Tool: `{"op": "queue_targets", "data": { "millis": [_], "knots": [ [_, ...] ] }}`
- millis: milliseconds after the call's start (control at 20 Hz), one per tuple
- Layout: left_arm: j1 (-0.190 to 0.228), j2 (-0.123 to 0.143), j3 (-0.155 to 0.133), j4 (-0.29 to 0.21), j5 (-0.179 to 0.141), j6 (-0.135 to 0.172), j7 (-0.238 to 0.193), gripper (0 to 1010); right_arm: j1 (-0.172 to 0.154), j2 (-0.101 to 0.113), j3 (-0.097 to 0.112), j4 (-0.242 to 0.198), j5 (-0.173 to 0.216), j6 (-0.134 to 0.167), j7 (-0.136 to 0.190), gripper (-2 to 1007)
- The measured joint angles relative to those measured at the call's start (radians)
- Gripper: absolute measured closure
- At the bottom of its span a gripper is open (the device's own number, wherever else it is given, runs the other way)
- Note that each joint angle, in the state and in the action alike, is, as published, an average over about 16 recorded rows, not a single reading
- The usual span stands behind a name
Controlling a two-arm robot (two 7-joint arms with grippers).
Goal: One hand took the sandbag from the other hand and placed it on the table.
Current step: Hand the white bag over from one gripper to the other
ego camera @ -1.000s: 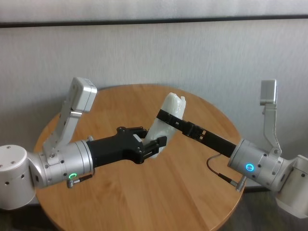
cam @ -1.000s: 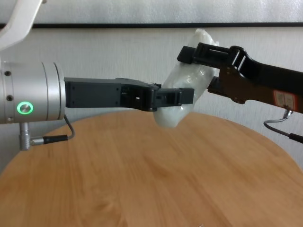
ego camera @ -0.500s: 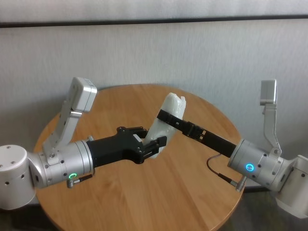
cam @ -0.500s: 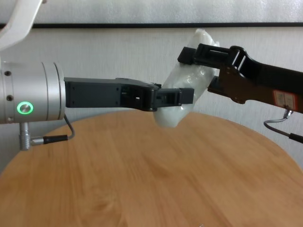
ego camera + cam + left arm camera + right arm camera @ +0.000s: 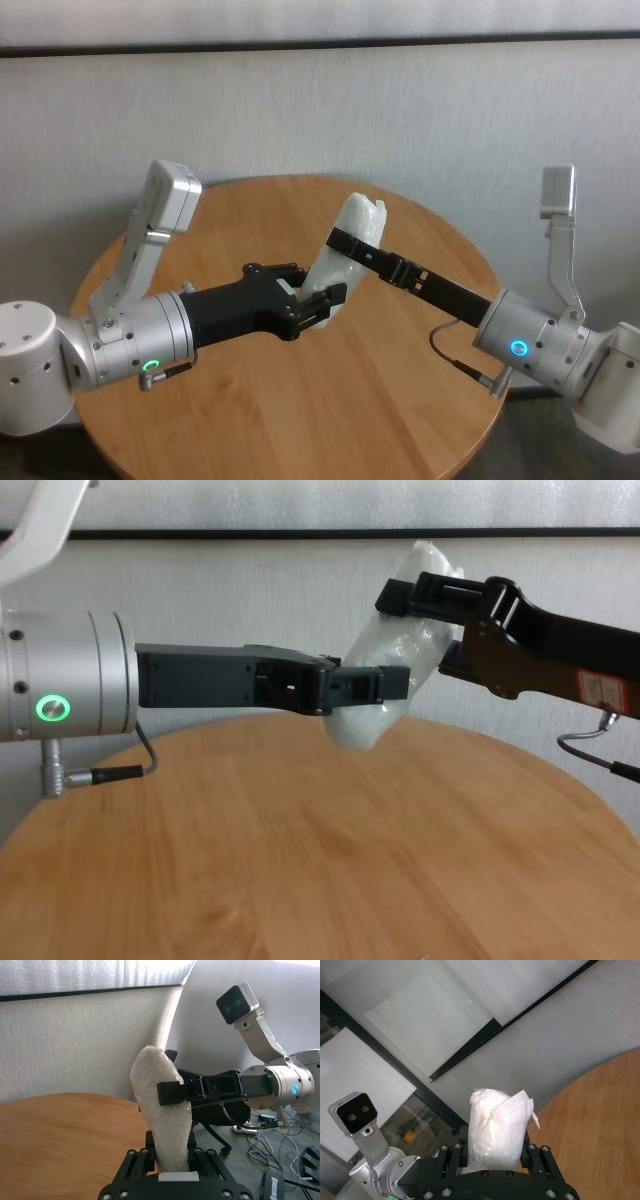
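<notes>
You have the sandbag (image 5: 343, 262) up in the air above the table (image 5: 300, 400), touching the wood nowhere, and both grippers are clamped on it at once. The left gripper (image 5: 318, 303) pinches its lower end; the right gripper (image 5: 345, 240) is closed across its upper part, with the bag's crinkled top poking out past those jaws. In the left wrist view the bag stands up out of the left jaws, with the right fingers (image 5: 170, 1093) banded across it further along.

Judge it as soft and lumpy: the filling will likely shift and sag below whichever jaws carry it alone, and the plastic-like skin looks slick. The right grip sits well in from the tip, which should serve. Once you free the left jaws, expect the lower end to droop and swing under the right jaws, so lower it gently.
</notes>
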Motion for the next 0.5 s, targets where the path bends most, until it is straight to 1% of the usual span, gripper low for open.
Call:
{"op": "queue_targets", "data": {
  "millis": [250, 500],
  "knots": [
    [0.000, 0.000, 0.000, 0.000, 0.000, 0.000, 0.000, 650, -0.001, 0.004, -0.004, -0.009, 0.003, -0.001, -0.010, 462],
    [0.000, 0.000, 0.000, 0.000, 0.000, 0.000, 0.000, 650, 0.000, 0.009, -0.012, -0.022, 0.006, -0.002, -0.024, 462]
  ]
}}
